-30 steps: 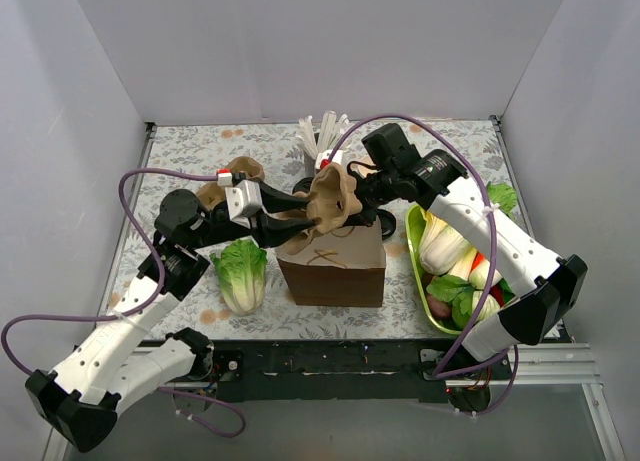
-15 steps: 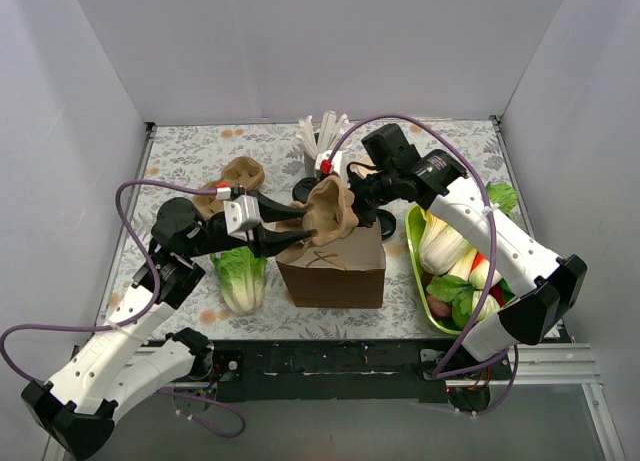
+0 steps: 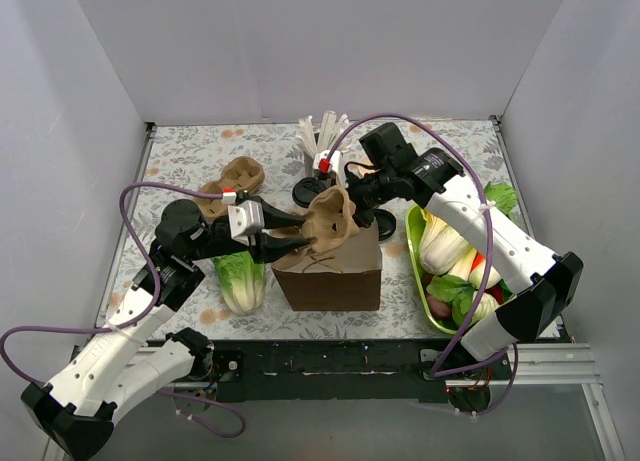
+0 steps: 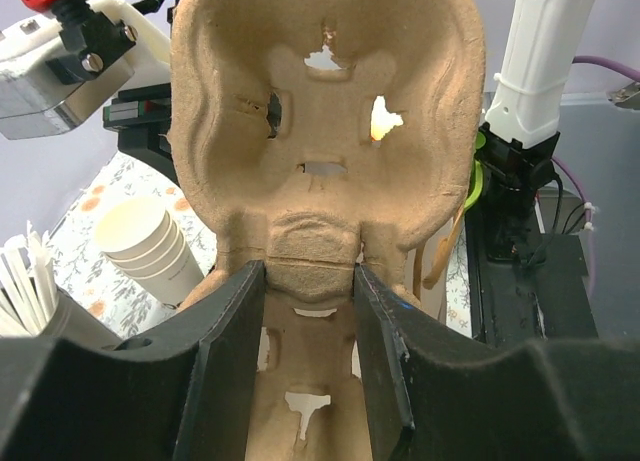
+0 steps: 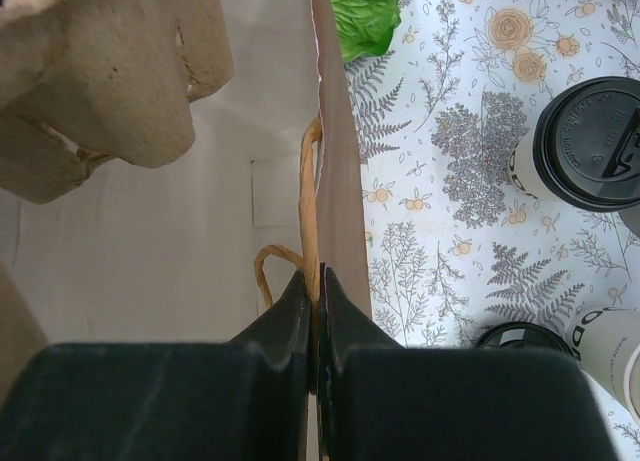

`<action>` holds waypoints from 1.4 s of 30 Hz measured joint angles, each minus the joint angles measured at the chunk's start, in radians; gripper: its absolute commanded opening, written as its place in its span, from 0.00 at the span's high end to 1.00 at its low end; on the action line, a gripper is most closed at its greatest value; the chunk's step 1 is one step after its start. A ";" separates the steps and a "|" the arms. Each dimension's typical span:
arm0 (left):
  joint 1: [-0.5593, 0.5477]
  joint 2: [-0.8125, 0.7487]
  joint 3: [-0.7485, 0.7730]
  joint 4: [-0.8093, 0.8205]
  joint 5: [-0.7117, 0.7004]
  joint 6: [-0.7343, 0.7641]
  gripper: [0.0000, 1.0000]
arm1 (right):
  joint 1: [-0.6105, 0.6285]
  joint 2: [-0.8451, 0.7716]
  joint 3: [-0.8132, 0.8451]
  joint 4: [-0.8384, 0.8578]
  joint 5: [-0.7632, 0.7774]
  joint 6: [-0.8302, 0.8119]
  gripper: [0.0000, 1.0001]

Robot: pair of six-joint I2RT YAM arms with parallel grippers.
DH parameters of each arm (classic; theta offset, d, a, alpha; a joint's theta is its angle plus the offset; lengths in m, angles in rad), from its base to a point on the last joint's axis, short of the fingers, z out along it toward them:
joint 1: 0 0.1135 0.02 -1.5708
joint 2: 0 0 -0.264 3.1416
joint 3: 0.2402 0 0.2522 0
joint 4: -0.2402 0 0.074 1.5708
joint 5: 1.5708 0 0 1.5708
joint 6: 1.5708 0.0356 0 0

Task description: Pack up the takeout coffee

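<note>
The floral table [image 3: 190, 156] carries a brown paper bag [image 3: 335, 276], upright with its mouth open. Over that mouth a pulp cup carrier [image 4: 325, 121] stands tilted, its narrow middle clamped between the left jaws. The right jaws are pinched tight on the bag's rim, beside a handle. The takeout coffee [image 5: 590, 141] stands on the table near the bag, its black lid on.

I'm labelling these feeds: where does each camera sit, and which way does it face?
Top external: overhead, behind, looking down on the table; left arm and right arm show.
Left wrist: faces the pulp carrier gripped by the left gripper.
Right wrist: looks down into the paper bag; right gripper pinches its rim.
Shared: pulp carrier, paper bag.
</note>
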 measured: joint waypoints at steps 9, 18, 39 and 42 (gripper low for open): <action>-0.002 0.064 -0.013 0.041 0.024 -0.031 1.00 | 0.000 0.000 0.000 -0.003 -0.014 0.000 0.99; -0.004 0.072 -0.021 0.029 0.038 0.003 1.00 | 0.000 0.000 0.000 -0.008 -0.018 0.000 0.99; -0.010 0.134 0.079 -0.167 0.053 0.054 1.00 | -0.033 0.027 0.132 -0.089 0.003 0.005 0.17; -0.010 0.140 0.086 -0.185 0.053 0.069 1.00 | -0.033 0.037 0.150 -0.101 0.003 0.005 0.18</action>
